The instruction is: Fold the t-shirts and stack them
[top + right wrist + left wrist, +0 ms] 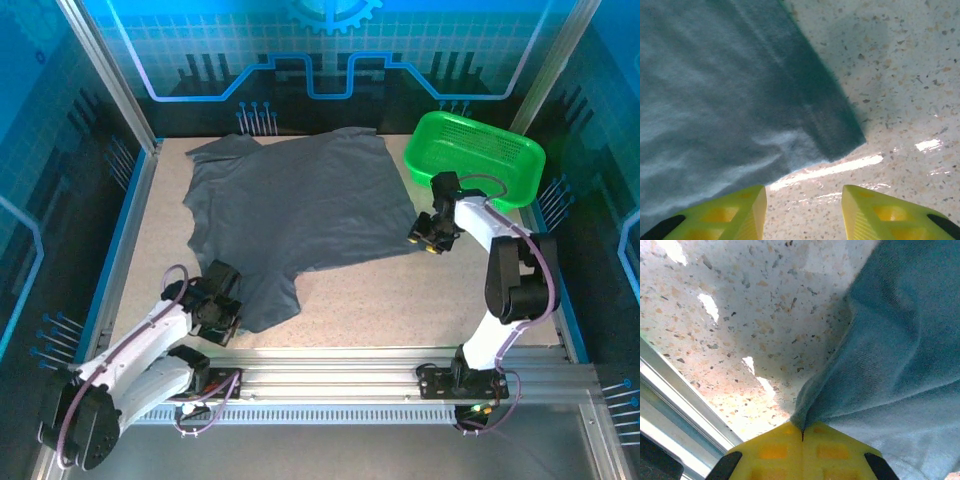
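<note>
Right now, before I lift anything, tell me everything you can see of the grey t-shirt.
The t-shirt is plain dark slate-grey, of thin soft cloth with no print. It lies spread out on the speckled table, mostly flat and slightly rumpled, with one sleeve toward the far left. The left claw is shut on its near-left edge, bunching the cloth into folds. The right claw stands open at the near-right corner, which lies flat.

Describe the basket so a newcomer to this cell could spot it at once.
Start from the speckled table and go to its far right corner, just beyond the right arm. There stands the basket, to the right of the spread t-shirt. It is bright green plastic mesh with raised walls, while the t-shirt is flat, dark grey cloth.
</note>
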Motion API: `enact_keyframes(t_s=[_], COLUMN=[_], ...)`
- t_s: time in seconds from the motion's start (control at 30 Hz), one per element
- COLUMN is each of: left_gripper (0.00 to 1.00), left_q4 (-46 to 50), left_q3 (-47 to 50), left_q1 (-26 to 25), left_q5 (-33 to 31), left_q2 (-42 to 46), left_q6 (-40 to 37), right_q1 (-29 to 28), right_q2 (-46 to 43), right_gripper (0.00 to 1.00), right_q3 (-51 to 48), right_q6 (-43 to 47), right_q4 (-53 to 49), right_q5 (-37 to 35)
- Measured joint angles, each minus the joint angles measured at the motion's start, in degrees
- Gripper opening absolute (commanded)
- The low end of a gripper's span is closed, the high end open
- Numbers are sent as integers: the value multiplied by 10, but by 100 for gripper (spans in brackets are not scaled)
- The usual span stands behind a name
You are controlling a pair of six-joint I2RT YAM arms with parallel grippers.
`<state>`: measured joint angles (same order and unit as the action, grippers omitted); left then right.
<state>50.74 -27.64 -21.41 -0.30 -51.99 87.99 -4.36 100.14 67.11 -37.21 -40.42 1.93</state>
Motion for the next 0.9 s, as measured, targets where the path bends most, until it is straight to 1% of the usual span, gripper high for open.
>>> enact_keyframes(t_s=[0.3,0.37,0.43,0.5,0.57,0.67,0.73,0.83,0.9], left_gripper=[0,0,0,0,0,0,0,0,0], left_q4=[17,22,25,28,28,30,31,34,34], left_q3=[-2,-3,-4,-6,-9,-12,-15,-21,-22], left_q1=[3,4,5,6,9,11,12,13,15], left_q5=[-12,-14,-15,-15,-15,-16,-17,-20,-21], left_q2=[2,2,3,3,3,3,3,4,3], left_q6=[-5,-10,-11,-11,-13,-15,-15,-16,-18], right_q1=[0,0,0,0,0,0,0,-3,-5], right_q2=[49,62,74,83,89,88,84,71,69], right_gripper=[47,43,36,34,35,45,47,48,45], right_q3=[8,21,34,41,43,43,39,30,30], right_q6=[17,28,36,42,43,42,42,43,47], right_q4=[9,9,9,9,8,0,-4,-12,-17], right_q5=[-35,-35,-35,-34,-34,-34,-36,-43,-47])
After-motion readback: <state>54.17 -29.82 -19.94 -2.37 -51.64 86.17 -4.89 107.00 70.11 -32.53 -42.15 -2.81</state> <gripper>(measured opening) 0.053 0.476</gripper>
